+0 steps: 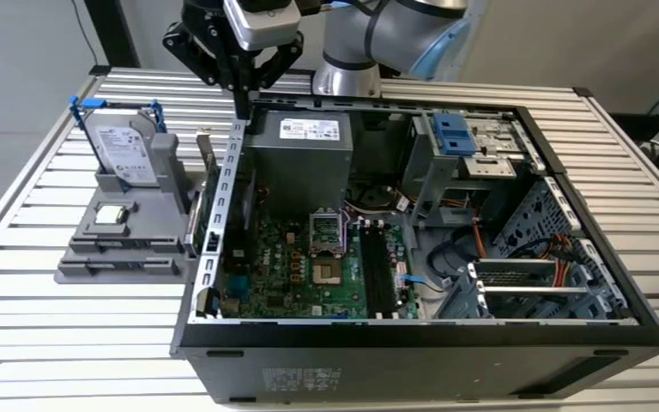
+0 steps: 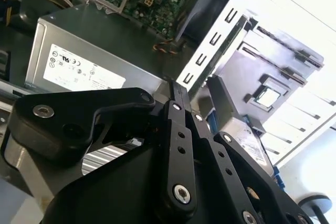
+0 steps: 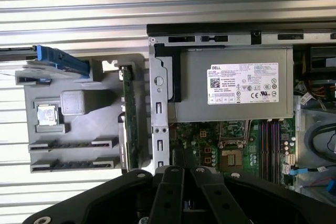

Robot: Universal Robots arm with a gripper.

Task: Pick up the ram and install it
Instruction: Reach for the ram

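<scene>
The gripper [image 3: 182,157], jaws pressed together on nothing, hovers over the side wall of the open computer case [image 3: 159,103], so the work appears to be at the approach stage, with no pickup made yet. Just beside that wall an expansion card stands on edge in the grey holder [image 3: 73,145], untouched. Grasping the ram would call for parted jaws lined up across its thin edge. Farther in, beyond the power supply [image 3: 236,85], lie the motherboard's memory slots [image 3: 266,140].

A robotics lab: an open computer case [image 1: 421,354] lies on a slatted metal bench [image 1: 55,343], with a robot arm [image 1: 393,34] behind the case.
</scene>
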